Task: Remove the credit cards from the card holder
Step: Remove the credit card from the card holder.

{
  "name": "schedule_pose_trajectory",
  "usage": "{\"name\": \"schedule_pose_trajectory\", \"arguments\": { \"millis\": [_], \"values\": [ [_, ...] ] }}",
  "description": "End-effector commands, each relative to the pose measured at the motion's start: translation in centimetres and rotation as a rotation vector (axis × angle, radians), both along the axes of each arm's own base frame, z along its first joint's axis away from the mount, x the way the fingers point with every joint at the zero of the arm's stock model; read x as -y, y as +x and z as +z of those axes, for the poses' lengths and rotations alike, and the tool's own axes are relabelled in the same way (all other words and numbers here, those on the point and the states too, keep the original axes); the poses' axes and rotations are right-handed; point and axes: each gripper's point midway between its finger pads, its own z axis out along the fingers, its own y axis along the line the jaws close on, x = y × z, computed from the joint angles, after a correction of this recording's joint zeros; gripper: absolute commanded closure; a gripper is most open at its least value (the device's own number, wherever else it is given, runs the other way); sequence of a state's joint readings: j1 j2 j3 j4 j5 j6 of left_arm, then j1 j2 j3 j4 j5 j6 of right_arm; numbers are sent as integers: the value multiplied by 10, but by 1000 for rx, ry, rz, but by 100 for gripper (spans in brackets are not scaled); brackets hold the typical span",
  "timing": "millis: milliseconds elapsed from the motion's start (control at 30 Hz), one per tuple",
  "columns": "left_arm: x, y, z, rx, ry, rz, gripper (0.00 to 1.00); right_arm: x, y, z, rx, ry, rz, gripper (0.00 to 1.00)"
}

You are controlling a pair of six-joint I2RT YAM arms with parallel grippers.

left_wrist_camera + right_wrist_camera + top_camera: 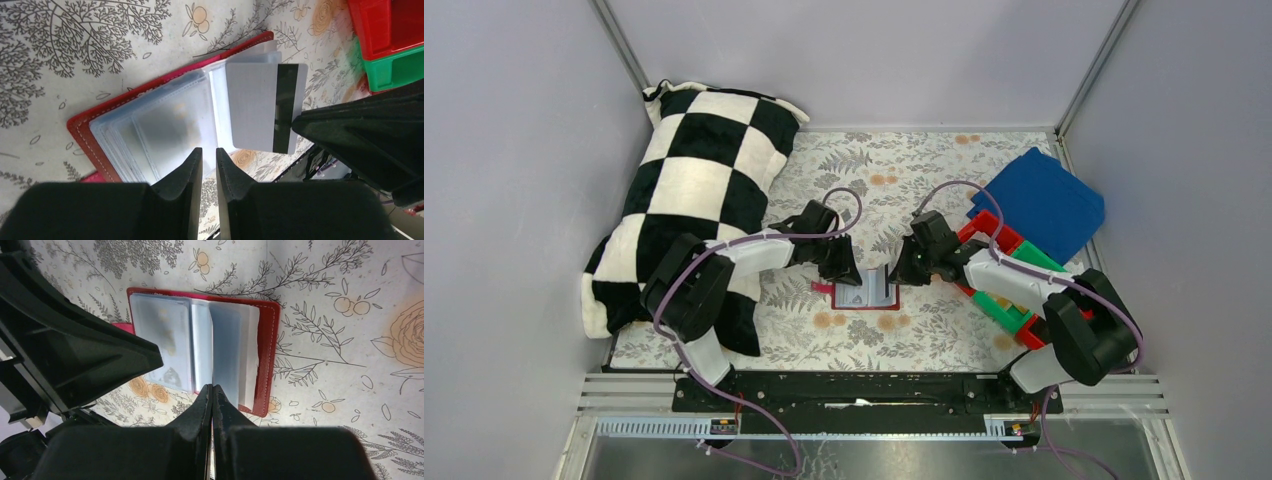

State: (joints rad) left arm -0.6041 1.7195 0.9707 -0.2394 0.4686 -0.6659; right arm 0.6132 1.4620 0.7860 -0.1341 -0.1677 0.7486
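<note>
The card holder [864,297] lies open on the flowered cloth, red-bordered, with clear sleeves inside; it also shows in the left wrist view [82,125] and the right wrist view [267,355]. My right gripper [898,274] [213,388] is shut on the edge of a grey credit card with a dark stripe [255,105] [225,350]. The card sticks out over the holder's right half, its far end at a clear sleeve. My left gripper [849,275] [207,155] hovers at the left sleeves, its jaws a narrow gap apart with nothing between them. Other cards show dimly inside the sleeves.
A black-and-white checked pillow [694,210] lies along the left side. A folded blue cloth [1039,205] and stacked red and green bins [1004,270] [385,30] sit at the right, close behind my right arm. Walls enclose the table.
</note>
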Motion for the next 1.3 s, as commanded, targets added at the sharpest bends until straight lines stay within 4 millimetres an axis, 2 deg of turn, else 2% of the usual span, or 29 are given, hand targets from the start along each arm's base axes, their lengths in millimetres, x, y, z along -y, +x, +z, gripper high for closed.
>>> {"name": "schedule_pose_trajectory", "arguments": {
  "millis": [0,433,567,767,867,1000,1067,1167,1267],
  "values": [
    [11,4,-3,8,-55,-13,80,-12,5,6,7,-7,19,100],
    [12,-2,-26,-39,-55,-28,82,-40,2,1,-47,100,52,100],
    [11,-4,-28,-42,-60,-25,82,-44,-1,0,-56,124,66,100],
    [10,-5,-28,-40,-58,-28,83,-45,-3,-4,-65,129,71,90],
    [9,-6,-29,-43,-57,-28,83,-50,1,-1,-43,148,80,81],
    [9,-5,-27,-34,-58,-27,83,-51,0,-6,-51,144,86,78],
    [10,-4,-26,-32,-58,-27,83,-50,-1,-8,-55,140,86,83],
    [10,-3,-24,-27,-61,-23,83,-49,-1,-9,-51,130,85,99],
    [11,0,-14,0,-71,-22,83,-41,0,-6,-32,87,84,100]
  ]
}}
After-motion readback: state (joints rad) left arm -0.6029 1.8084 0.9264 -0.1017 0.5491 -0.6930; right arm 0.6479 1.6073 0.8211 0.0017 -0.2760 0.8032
